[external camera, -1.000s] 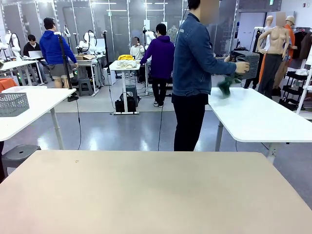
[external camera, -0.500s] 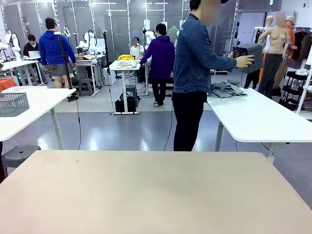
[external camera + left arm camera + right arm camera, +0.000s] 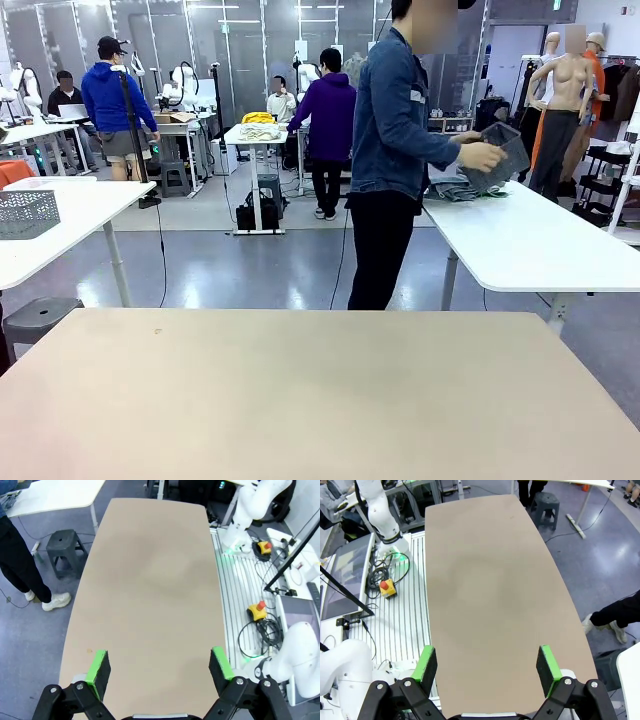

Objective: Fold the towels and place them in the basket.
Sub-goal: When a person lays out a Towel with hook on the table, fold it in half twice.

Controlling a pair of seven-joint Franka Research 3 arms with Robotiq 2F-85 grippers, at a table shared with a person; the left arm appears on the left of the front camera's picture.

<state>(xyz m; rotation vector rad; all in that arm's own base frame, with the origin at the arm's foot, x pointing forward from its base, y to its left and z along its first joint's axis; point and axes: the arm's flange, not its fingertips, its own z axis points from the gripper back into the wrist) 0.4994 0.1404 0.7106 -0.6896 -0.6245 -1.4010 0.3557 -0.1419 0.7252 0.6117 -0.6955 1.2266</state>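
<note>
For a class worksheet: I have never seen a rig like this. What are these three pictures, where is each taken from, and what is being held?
This is a two-armed robot at a beige table. The front picture looks across that table from the robot's side. The other two come from cameras on its wrists, looking along the left end effector and the right end effector; each is an open two-finger claw with green pads, holding nothing. Beyond, a person at a white table holds a dark basket, beside a heap, apparently the towels.
</note>
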